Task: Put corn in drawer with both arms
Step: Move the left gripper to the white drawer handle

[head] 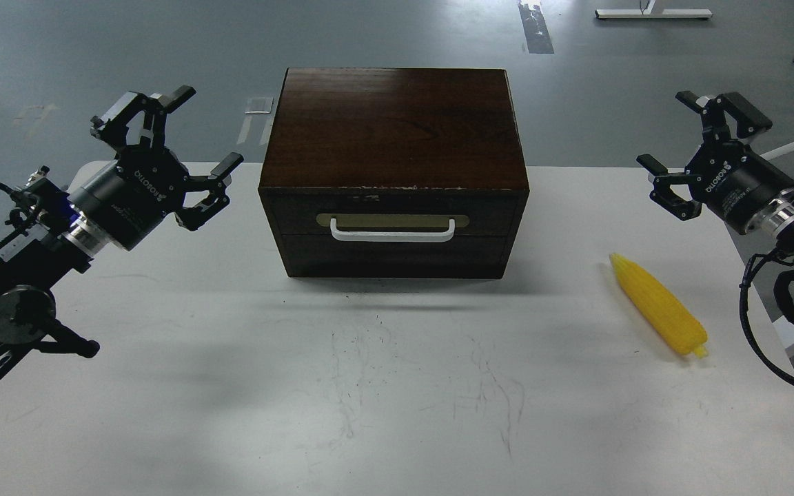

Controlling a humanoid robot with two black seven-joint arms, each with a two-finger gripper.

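Observation:
A yellow corn cob [659, 304] lies on the white table [397, 386] at the right, pointing away and to the left. A dark wooden drawer box [394, 169] stands at the table's back middle, its drawer shut, with a white handle [392, 233] on the front. My left gripper [194, 134] is open and empty, held in the air to the left of the box. My right gripper [673, 134] is open and empty, in the air at the right, behind and above the corn.
The box is the only obstacle on the table. Grey floor lies beyond the table's back edge, with a white frame base [653, 14] far off. The table's right edge runs close to the corn.

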